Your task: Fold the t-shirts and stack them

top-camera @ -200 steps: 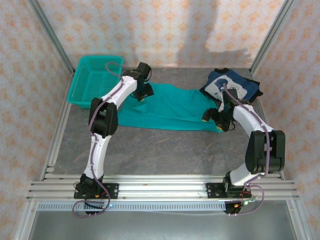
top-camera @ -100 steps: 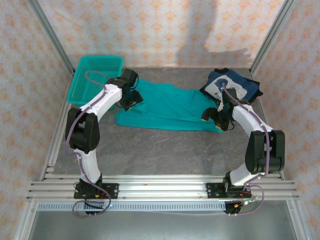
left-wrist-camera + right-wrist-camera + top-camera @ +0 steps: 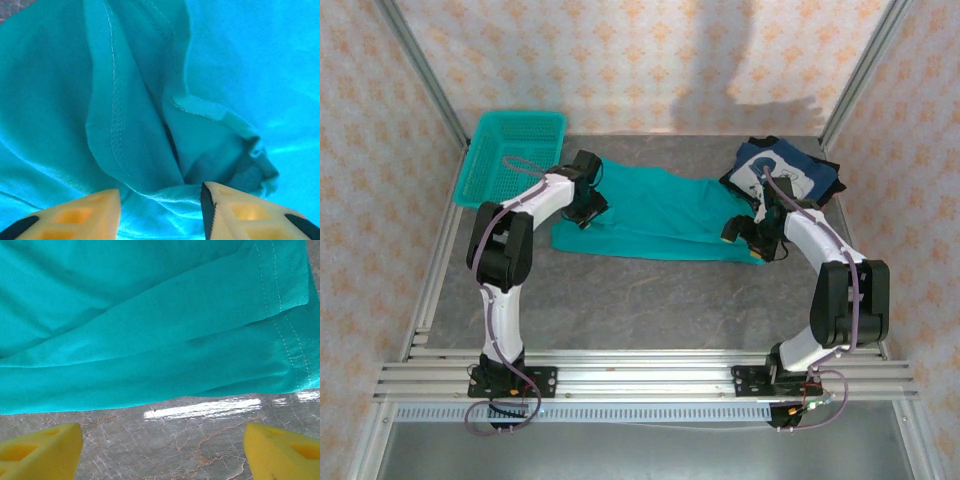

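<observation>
The navy shirt (image 3: 785, 172) looks folded at the back right of the tabletop (image 3: 650, 300); the teal shirt (image 3: 660, 215) lies in the middle, half folded and not stacked yet. Up close, the left fingers (image 3: 75, 217) stand apart around a bunched fold, and the right fingers (image 3: 40, 447) gape empty by its edge.

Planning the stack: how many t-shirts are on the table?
3: the teal t-shirt spread across the middle, the navy t-shirt folded at the far right corner, and a black one under it. Another could hide beneath.
</observation>
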You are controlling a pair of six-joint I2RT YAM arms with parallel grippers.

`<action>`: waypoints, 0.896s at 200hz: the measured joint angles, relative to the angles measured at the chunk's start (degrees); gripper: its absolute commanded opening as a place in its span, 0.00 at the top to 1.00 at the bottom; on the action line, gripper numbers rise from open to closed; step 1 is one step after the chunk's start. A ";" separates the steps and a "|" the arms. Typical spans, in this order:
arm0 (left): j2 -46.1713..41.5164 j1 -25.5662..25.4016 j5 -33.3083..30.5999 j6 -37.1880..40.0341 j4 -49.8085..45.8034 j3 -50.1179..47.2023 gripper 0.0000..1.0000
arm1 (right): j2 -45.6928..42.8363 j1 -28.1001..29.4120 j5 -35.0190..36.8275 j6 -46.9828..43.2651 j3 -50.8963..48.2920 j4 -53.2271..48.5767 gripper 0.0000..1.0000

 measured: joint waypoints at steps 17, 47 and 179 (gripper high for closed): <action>1.53 0.00 -0.35 -0.35 0.04 1.73 0.73 | -0.02 0.09 -0.48 0.02 0.00 0.02 0.16; 4.02 0.00 -1.53 -1.20 0.13 4.96 0.91 | -0.13 0.31 -0.81 0.02 0.00 0.02 0.17; 8.66 0.17 -3.45 4.81 0.00 14.05 0.41 | -0.22 0.98 -0.17 1.16 0.00 0.00 0.17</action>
